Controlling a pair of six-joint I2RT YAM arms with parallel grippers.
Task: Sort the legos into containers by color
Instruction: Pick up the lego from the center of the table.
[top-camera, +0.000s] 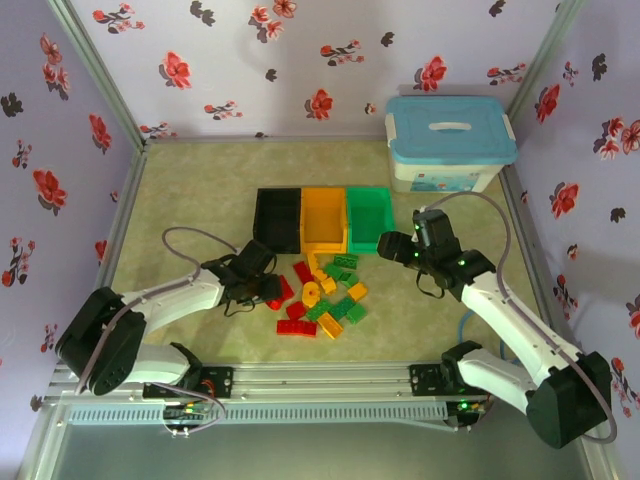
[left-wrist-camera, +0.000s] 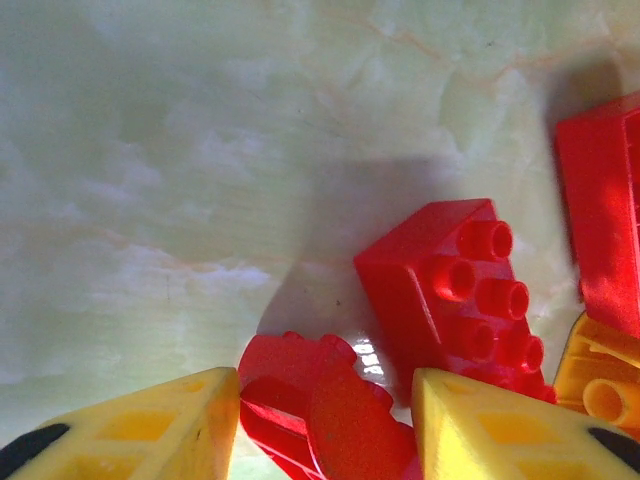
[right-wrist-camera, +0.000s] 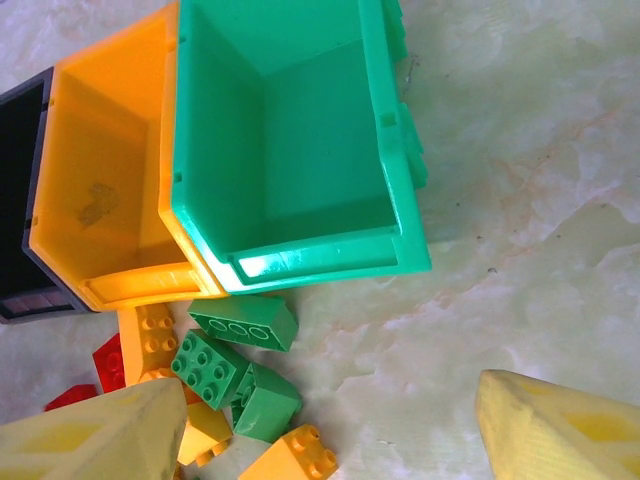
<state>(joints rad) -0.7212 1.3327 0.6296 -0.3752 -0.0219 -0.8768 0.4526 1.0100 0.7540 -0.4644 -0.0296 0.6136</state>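
Note:
Three bins stand in a row: black (top-camera: 277, 218), yellow-orange (top-camera: 325, 220) and green (top-camera: 368, 213). The loose legos (top-camera: 325, 297) lie in a heap just in front of them. My left gripper (top-camera: 268, 292) is down at the heap's left edge, part open around a red scalloped lego (left-wrist-camera: 330, 410), not yet closed on it. A red studded brick (left-wrist-camera: 455, 290) lies just beyond it. My right gripper (right-wrist-camera: 330, 400) is open over bare table in front of the green bin (right-wrist-camera: 330, 262), with green bricks (right-wrist-camera: 207, 368) just to its left.
A large white box with a light-blue lid (top-camera: 450, 140) stands at the back right. Flowered walls close in the table on three sides. The yellow-orange bin (right-wrist-camera: 110, 200) sits tight between the black bin (right-wrist-camera: 20, 180) and the green one.

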